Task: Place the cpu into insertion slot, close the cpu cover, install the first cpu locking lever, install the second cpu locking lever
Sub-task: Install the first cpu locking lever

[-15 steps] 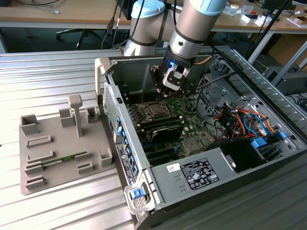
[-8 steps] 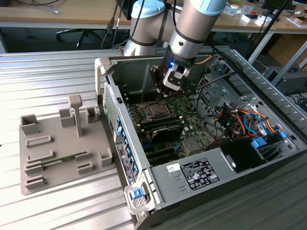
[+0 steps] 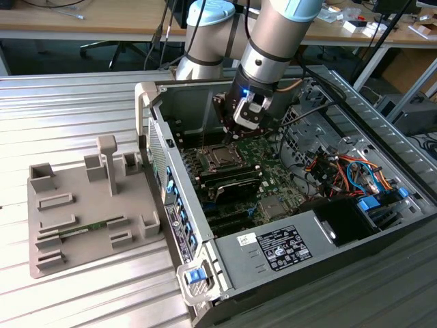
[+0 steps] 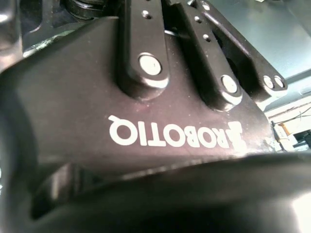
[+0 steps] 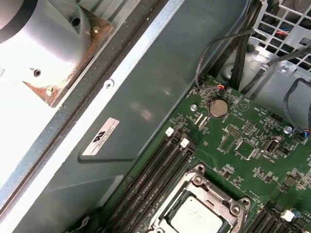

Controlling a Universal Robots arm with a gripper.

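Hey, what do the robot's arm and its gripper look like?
The arm is round silver-grey tubing with light blue joint caps. The gripper is black, with white lettering on its body and black link bars held by round silver pins.

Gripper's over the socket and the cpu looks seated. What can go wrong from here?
1. The gripper hangs just above the board near the cpu, which sits inside the cpu cover. A descent slightly off could press on the chip or bend the frame.
2. The memory slots run right beside the socket, so a sideways move may hit their white latches.
3. Black cables hang by the board's edge and might snag the arm.
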